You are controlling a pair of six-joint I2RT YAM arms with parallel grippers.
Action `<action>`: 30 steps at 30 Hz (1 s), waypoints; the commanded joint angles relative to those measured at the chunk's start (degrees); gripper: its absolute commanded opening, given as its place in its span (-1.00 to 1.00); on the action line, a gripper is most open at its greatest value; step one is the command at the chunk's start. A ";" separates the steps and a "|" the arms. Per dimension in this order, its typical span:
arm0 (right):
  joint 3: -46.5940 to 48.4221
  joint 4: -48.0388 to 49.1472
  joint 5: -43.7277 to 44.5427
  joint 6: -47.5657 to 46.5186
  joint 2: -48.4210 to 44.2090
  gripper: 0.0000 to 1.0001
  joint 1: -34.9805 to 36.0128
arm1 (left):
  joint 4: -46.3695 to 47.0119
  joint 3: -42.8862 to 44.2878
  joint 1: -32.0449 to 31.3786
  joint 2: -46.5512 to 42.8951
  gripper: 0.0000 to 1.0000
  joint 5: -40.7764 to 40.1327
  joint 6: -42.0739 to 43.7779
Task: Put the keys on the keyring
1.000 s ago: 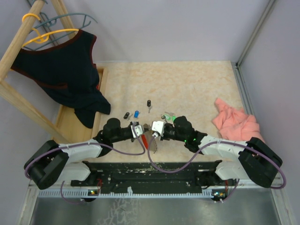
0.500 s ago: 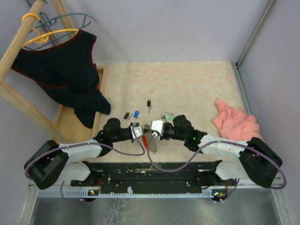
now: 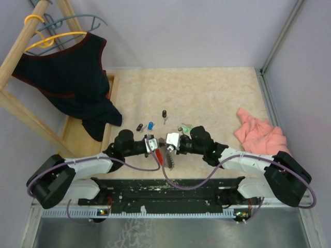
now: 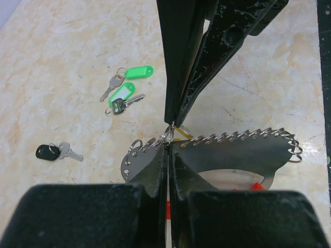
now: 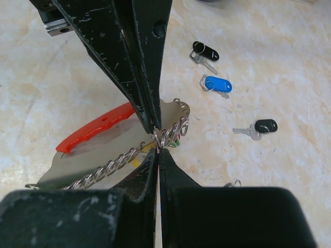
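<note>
The keyring [image 3: 167, 159] lies between the two arms, with a red band [image 5: 97, 127] on one side and a grey strip [image 4: 232, 155] edged with small split rings. My left gripper [image 4: 169, 143] is shut on the strip's ringed edge. My right gripper [image 5: 158, 149] is shut on the same edge from the opposite side, tip to tip with the left one. A yellow piece [image 4: 182, 133] shows just behind the pinch. Loose keys lie on the table: two green [image 4: 132, 72], a blue one [image 5: 216, 84] and two black [image 5: 206, 50].
A pink cloth [image 3: 258, 134] lies at the right. A dark garment [image 3: 67, 77] hangs on a wooden rack at the back left, over a wooden tray [image 3: 77, 137]. The loose keys are scattered just beyond the grippers.
The right arm has edged slightly to the left. Both grippers stay shut at the keyring's ringed edge.
</note>
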 commanded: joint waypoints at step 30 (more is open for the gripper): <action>0.04 0.40 0.38 -7.72 -2.56 -1.00 1.18 | 1.83 2.58 -0.07 -1.56 -0.99 -5.11 -17.88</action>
